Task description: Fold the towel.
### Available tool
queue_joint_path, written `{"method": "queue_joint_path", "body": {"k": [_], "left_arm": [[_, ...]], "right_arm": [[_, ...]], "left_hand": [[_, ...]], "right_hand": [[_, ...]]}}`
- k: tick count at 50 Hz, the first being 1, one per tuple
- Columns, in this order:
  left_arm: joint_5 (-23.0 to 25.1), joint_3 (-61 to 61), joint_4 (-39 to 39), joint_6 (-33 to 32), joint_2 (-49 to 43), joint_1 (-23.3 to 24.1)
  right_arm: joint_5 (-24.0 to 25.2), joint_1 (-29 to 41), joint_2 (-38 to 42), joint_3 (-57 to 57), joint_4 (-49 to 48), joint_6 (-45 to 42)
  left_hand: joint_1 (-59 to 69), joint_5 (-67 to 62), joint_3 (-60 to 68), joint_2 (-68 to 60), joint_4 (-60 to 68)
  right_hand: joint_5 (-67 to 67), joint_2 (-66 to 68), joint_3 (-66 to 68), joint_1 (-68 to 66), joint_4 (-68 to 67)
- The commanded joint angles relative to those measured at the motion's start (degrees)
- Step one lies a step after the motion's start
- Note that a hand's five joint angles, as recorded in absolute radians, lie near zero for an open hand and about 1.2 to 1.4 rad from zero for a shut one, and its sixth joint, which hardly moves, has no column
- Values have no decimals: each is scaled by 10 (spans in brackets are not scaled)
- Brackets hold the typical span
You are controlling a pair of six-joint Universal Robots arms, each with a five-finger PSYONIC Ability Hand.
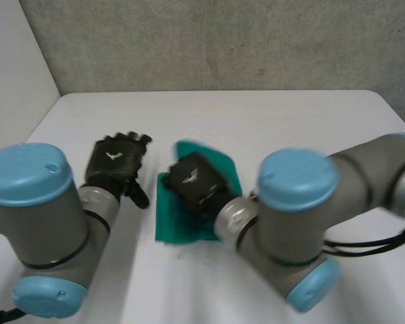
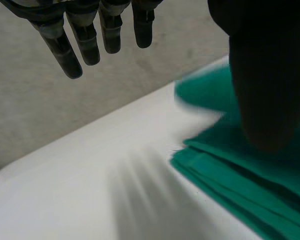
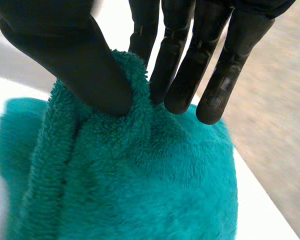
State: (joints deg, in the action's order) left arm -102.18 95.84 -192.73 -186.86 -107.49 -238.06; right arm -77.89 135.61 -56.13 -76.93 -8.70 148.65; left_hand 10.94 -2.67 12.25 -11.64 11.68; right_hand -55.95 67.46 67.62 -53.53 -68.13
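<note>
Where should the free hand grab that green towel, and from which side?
Probably the layered edge of the towel nearest the left hand, pinched from that side: it lies flat and bare, while the right hand pinches a raised fold.

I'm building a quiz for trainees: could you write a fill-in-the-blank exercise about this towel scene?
1. The towel lies on a ___ table.
2. The right hand pinches a fold of the towel between its fingers and ___.
3. The left hand, fingers straight, holds ___.
Missing words: white; thumb; nothing.
</note>
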Motion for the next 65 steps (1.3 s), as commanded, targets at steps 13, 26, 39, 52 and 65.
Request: {"method": "queue_joint_path", "body": {"k": [13, 26, 39, 52, 65], "left_arm": [[-6, -60, -6, 56, -30, 9], [-6, -108, 79, 89, -161, 58], [-32, -86, 101, 87, -126, 15], [-8, -201, 142, 84, 17, -20], [128, -245, 243, 135, 88, -123]], "right_arm": [[-48, -63, -30, 5, -1, 196], [-25, -121, 88, 71, 126, 219], [-27, -144, 71, 87, 159, 225], [-154, -232, -175, 53, 84, 259], [-158, -279, -227, 62, 139, 207]], "left_hand": [[-9, 27, -23, 16, -17], [-9, 27, -23, 16, -17], [-9, 27, -23, 16, -17], [-7, 25, -20, 14, -15], [-9, 27, -23, 16, -17]], "right_hand": [[560, -575, -576, 435, 581], [560, -575, -576, 435, 581], [560, -575, -576, 435, 581], [560, -575, -576, 435, 581], [560, -575, -576, 435, 581]]}}
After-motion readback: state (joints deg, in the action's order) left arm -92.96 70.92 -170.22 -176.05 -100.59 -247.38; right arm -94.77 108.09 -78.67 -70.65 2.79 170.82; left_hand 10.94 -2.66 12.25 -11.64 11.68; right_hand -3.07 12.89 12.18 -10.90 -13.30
